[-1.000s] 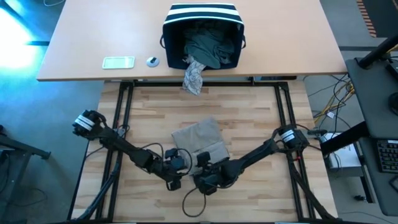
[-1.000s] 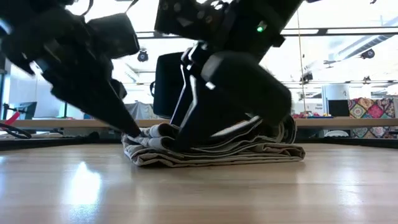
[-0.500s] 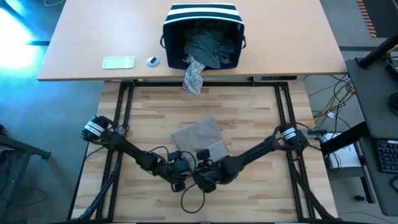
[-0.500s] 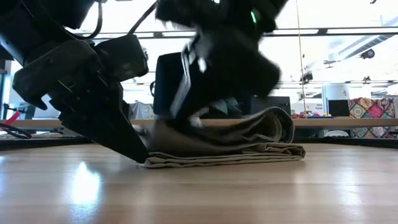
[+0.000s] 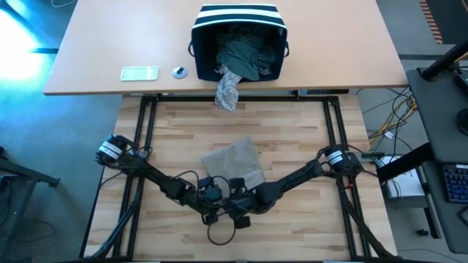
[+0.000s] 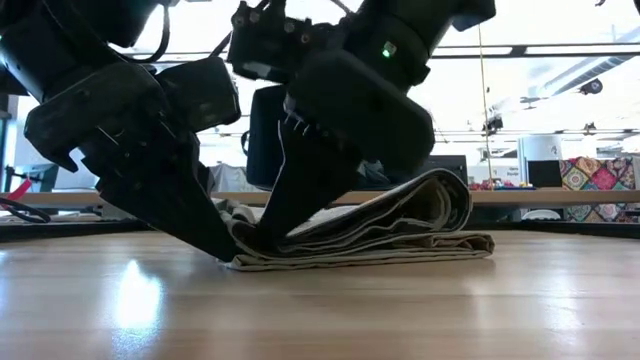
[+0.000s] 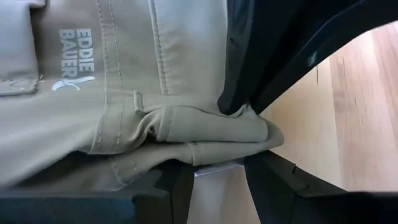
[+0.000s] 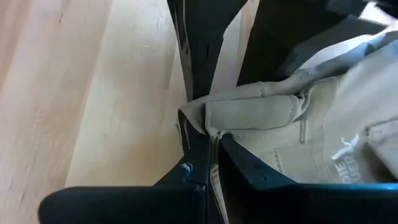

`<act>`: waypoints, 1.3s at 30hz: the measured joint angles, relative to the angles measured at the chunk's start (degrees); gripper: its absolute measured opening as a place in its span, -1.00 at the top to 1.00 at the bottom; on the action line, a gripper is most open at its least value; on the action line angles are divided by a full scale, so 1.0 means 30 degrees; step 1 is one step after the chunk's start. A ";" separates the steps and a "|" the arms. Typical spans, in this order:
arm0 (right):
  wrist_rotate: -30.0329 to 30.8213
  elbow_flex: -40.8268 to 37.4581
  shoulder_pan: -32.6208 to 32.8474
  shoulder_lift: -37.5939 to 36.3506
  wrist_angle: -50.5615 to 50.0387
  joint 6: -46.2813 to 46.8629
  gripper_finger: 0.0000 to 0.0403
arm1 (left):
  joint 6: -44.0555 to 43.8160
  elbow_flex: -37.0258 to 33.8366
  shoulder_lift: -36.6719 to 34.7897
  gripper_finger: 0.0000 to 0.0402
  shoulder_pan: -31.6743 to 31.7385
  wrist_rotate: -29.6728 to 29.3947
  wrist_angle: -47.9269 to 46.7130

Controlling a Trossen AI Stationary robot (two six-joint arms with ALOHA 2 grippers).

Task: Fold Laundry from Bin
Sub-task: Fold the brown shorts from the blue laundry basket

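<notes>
Low down now, both tools at the near edge of the tan garment (image 5: 234,164), lower middle of the high frame. My right tool (image 8: 208,140) is clamped on the garment's corner — fingers pressed together with a fold of tan cloth pinched between them. My left tool (image 7: 214,168) sits just beside it, fingers (image 7: 277,180) part-way apart with the same bunched edge between them; I cannot tell if it truly grips. Low view shows the folded stack flat on the wooden counter (image 6: 400,310), its upper layers lifted on the right side. The bin (image 5: 238,40) lies on the far counter (image 5: 88,44), top centre — teal-green garment (image 5: 245,57) inside, patterned grey-white one (image 5: 228,91) spilling over the edge.
</notes>
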 joint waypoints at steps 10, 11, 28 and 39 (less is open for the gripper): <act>0.0069 -0.0037 0.0031 0.0179 -0.0227 -0.0478 0.52 | 0.0000 -0.0155 -0.3068 0.39 0.0044 0.0914 -0.4955; 0.0056 -0.0058 0.0045 0.0179 -0.0254 -0.0478 0.45 | 0.0000 -0.0169 -0.3627 0.39 0.0044 0.0948 -0.5714; 0.0053 0.0991 0.1078 -0.1549 0.0223 -0.1376 0.17 | 0.1050 0.0400 -0.4518 0.39 0.2370 -0.5410 -0.4860; 0.7171 -0.2194 0.1887 -0.6422 -0.8430 0.4410 0.24 | 0.0568 0.0531 -0.0736 0.39 0.2397 -0.2580 -0.4866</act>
